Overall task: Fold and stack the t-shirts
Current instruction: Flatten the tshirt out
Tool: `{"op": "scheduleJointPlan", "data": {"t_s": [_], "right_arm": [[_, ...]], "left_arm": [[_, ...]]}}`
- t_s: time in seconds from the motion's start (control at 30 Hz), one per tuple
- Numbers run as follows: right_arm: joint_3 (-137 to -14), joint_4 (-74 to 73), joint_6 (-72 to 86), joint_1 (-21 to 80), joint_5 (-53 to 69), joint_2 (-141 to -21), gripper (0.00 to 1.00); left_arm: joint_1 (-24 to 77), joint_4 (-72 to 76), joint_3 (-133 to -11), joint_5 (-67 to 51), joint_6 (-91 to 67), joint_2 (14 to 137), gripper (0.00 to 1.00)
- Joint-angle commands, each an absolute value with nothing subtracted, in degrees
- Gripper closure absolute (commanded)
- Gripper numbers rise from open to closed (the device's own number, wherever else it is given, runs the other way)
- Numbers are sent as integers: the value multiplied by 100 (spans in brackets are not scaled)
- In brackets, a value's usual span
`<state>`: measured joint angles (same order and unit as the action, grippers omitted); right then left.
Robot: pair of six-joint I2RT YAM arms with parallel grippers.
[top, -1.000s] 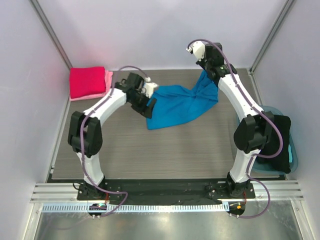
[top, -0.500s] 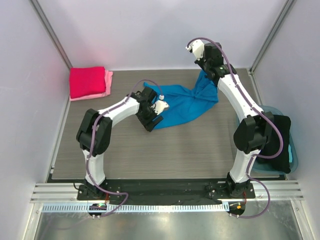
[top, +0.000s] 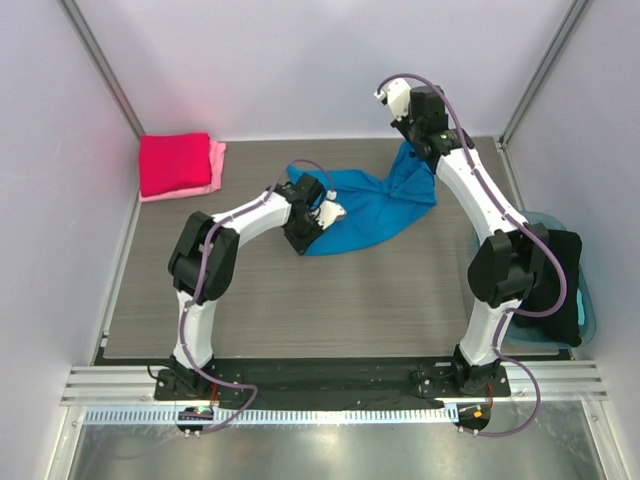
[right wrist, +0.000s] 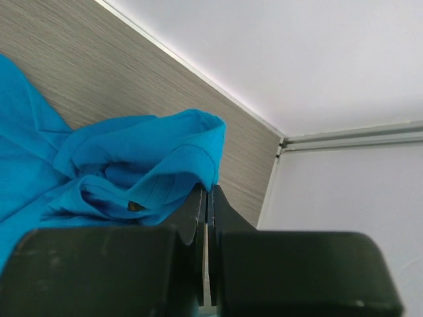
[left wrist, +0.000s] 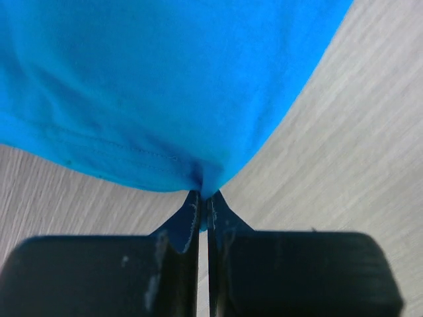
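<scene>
Both grippers are pressed together on cloth, with nothing but a thin fold of fabric between the fingers. The left gripper (top: 302,238) (left wrist: 203,198) pinches the stitched hem of the blue t-shirt (top: 370,205) (left wrist: 165,86) at its near-left corner, low over the table (top: 300,300). The right gripper (top: 409,145) (right wrist: 206,191) nips a rolled edge at the shirt's far-right end, where the cloth climbs up to the fingers in bunched folds.

The shirt lies in the far middle of the table, its long axis running on a diagonal from the left gripper toward the right one — wide and fairly flat at the left, gathered and twisted near the middle, fanning out again below the right gripper.

Well apart, in the far left corner, a folded red t-shirt (top: 175,162) sits on a folded pink t-shirt (top: 219,168), whose edge shows along the right and near sides. A translucent blue tub (top: 590,312) stands off the table's right edge, beside the right arm — something black lies in it.
</scene>
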<state>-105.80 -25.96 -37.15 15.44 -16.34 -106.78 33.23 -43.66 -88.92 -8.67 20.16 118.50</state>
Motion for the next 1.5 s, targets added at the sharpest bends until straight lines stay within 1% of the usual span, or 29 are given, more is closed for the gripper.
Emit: {"op": "scheduleJointPlan", "data": {"t_s": [0.0,0.03,0.1,0.13,0.17,0.27,0.3,0.37,0.4,0.47,0.5,0.6,0.63,0.7,0.73,0.83,0.9,0.93,0.97,1.0,1.03,1.1,1.17,1.2,1.27,1.33,1.37,1.4,1.47], "right_arm": [[-10521,-2487,-3131,1389,-1539,-10064,99],[-10407,-2522,-2737,1293,-1460,-9811,99],[-10188,-2732,-2339,1204,-1049,-9459,99],[-9847,-2794,-2225,1204,-942,-9231,99],[-9670,-2969,-2058,1204,-801,-8785,99],[-8898,-3373,-1750,1204,-81,-7922,99],[-8773,-3532,-1714,1204,199,-7292,99],[-8518,-4005,-1688,1204,658,-6683,99],[-8473,-4164,-1705,1204,772,-6201,99],[-8316,-4359,-1714,1204,949,-5776,99],[-8254,-4351,-1609,1204,862,-5618,99],[-8156,-4175,-1389,1204,265,-5904,99],[-8278,-4157,-1249,1187,177,-6324,99],[-8402,-4052,-1239,1152,254,-6827,99],[-8446,-4017,-1300,1125,316,-7238,99],[-8193,-3859,-1336,1072,299,-7794,99],[-7981,-3691,-1353,1011,63,-8356,99],[-7859,-3674,-1380,1002,27,-8532,90],[-7840,-3648,-1484,950,-165,-8804,79],[-7875,-3665,-1598,914,-193,-8911,62],[-8040,-3709,-1695,879,-324,-9017,57],[-8243,-3797,-1784,661,-395,-9210,52],[-8463,-3867,-1749,406,-194,-9229,50],[-8481,-3911,-1819,204,-80,-9185,50],[-8385,-4312,-2125,79,831,-9088,50],[-8184,-4814,-2784,70,1395,-8974,53],[-8104,-5365,-2934,70,1946,-8956,55],[-8034,-5631,-3092,70,2160,-8965,59],[-7814,-6359,-3435,79,2530,-9079,60]], "left_arm": [[3217,-4456,-8554,-739,2082,10752,100],[3182,-4430,-8421,-634,2187,10123,100],[3041,-4368,-7975,-493,2276,9513,100],[2998,-4403,-7876,-405,2337,9162,100],[2910,-4499,-7823,-291,2451,8654,100],[2586,-5491,-7963,-552,2522,8061,100],[2532,-5780,-7937,-649,2540,7538,100],[2531,-5967,-7796,-685,2802,6651,100],[2531,-6081,-7778,-712,2856,6410,100],[2531,-6030,-7726,-686,2909,5900,100],[2531,-5733,-7673,-494,2927,5532,100],[2531,-4742,-7173,-54,3197,5326,100],[2531,-4555,-7076,408,3286,5526,100],[2488,-4290,-7162,649,3375,5974,100],[2409,-4228,-7215,624,3323,6473,99],[2136,-4210,-7462,440,3086,7301,99],[2127,-4376,-7828,448,2937,8275,100],[2092,-4377,-7970,483,2744,8593,100],[2074,-4420,-8137,536,2655,9240,100],[2039,-4508,-8313,527,2567,9490,100],[1969,-4526,-8645,510,2479,9701,100],[1916,-4518,-8902,605,2268,10245,99],[1890,-4500,-9193,711,2154,10493,97],[1890,-4352,-9228,869,2101,10590,93],[1881,-4202,-9246,984,2048,10617,89],[1855,-4105,-9263,1063,1987,10678,85],[1854,-4113,-9290,1072,1943,10714,83],[1846,-4165,-9316,1072,1864,10731,82],[1837,-4210,-9316,1046,1820,10723,80]]}}
